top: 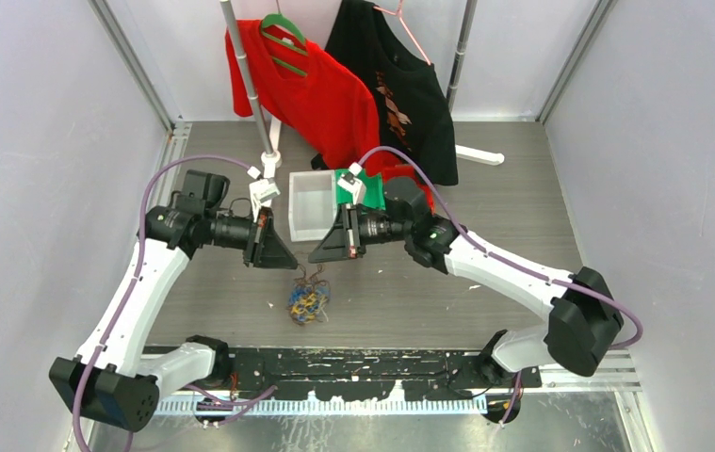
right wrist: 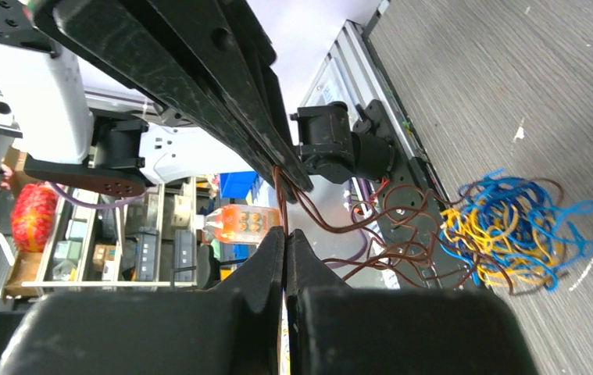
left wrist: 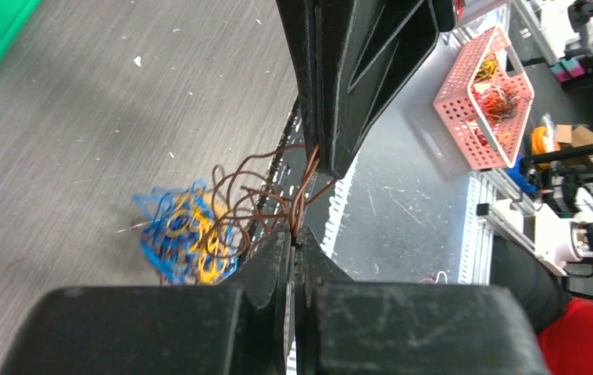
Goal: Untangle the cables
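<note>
A: Progress?
B: Early. The cables (top: 308,301) hang as one blue-yellow clump above the table (top: 485,282), centre of the top view, just below both gripper tips.
A: Hands?
B: Left gripper (top: 291,264) and right gripper (top: 316,256) are both clamped on the brown strands (left wrist: 273,191), tips nearly touching above the clump.
A: Anything freed?
B: No. Brown loops rise partly out, with their far ends buried in the clump. I'd judge nearly all the separating is left.

Bare table (top: 410,306) flanks cables (top: 308,301); bin (top: 313,205) behind
</note>
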`<move>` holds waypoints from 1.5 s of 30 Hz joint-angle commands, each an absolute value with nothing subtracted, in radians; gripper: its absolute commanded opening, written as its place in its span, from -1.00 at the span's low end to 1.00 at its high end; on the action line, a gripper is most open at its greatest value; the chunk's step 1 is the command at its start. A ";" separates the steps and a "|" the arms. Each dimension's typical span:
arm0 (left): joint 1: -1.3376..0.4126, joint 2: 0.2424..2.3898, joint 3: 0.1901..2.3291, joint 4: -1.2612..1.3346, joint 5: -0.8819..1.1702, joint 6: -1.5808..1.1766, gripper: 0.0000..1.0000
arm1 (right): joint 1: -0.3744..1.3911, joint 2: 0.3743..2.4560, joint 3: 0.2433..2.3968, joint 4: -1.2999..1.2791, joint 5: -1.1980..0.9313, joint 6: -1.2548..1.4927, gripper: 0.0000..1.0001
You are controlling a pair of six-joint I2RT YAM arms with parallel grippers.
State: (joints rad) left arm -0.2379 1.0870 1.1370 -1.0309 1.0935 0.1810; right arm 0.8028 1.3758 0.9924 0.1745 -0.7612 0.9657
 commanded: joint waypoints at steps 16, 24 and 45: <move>-0.234 1.035 1.162 -1.034 0.873 0.187 -1.00 | 0.773 1.328 1.146 -0.125 -0.800 0.769 -0.98; -0.234 1.035 1.146 -1.030 0.951 0.135 -0.09 | 0.774 1.341 1.147 -0.094 -0.779 0.789 -0.98; -0.251 1.032 0.991 -0.743 0.995 -0.095 0.09 | 0.828 1.378 1.191 0.218 -0.583 1.026 -0.98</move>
State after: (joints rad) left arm -0.2485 1.0431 0.9760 -0.7513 1.0115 -0.1871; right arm 0.8223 1.3834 1.1435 0.1074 -0.6067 0.9783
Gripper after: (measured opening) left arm 0.564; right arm 0.053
